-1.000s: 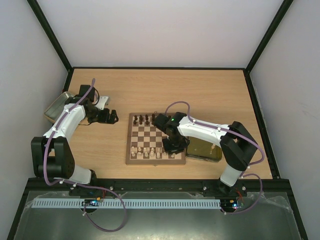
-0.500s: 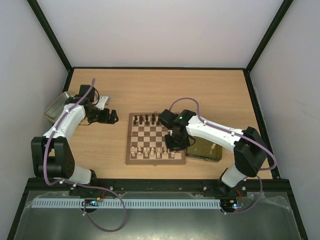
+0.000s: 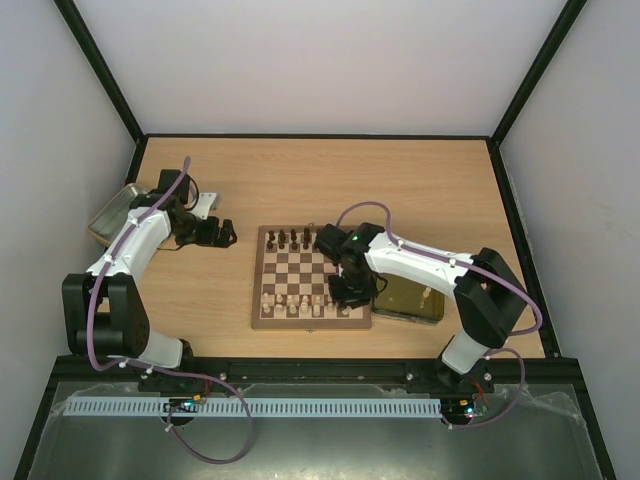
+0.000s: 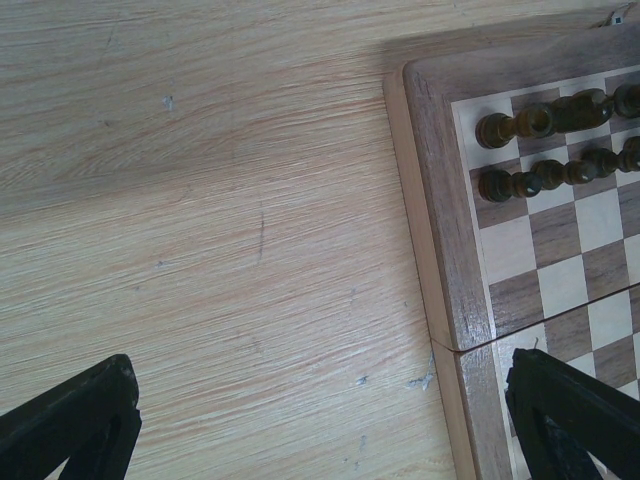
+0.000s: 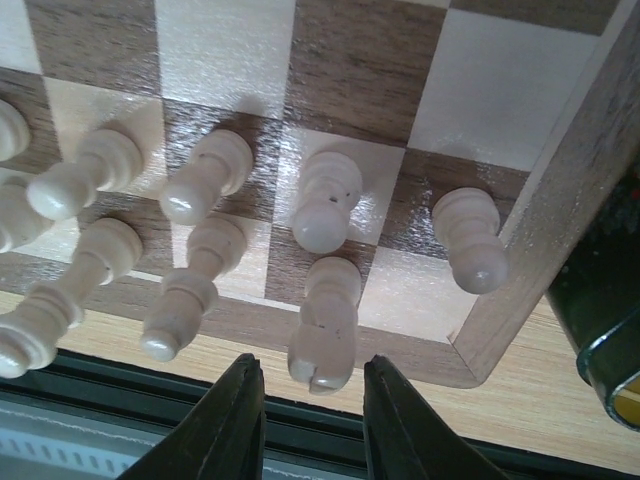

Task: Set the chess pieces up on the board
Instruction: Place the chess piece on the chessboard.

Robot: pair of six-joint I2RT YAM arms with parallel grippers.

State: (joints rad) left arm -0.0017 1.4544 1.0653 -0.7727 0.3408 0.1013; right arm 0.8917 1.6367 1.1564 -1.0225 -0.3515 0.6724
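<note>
The board [image 3: 300, 270] lies mid-table with dark pieces [image 3: 288, 240] on its far rows and cream pieces [image 3: 297, 304] on its near rows. My right gripper [image 3: 345, 291] hangs over the board's near right corner. In the right wrist view it [image 5: 312, 420] is open, its fingers [image 5: 235, 420] either side of a cream knight [image 5: 325, 320] that stands in the near row, with a gap on each side. Several cream pieces [image 5: 200, 185] stand beside it. My left gripper [image 3: 220, 234] is open and empty over bare table left of the board [image 4: 450, 200], as the left wrist view [image 4: 320, 440] shows; dark pieces [image 4: 540, 150] show at the board's corner.
A metal tray [image 3: 112, 212] sits at the far left behind the left arm. A dark shallow tray [image 3: 410, 300] lies right of the board with a cream piece [image 3: 427, 295] in it; its rim shows in the right wrist view [image 5: 600, 300].
The right arm's elbow has swung to the right while its gripper stays over the board's near right corner. The left arm has not moved.
</note>
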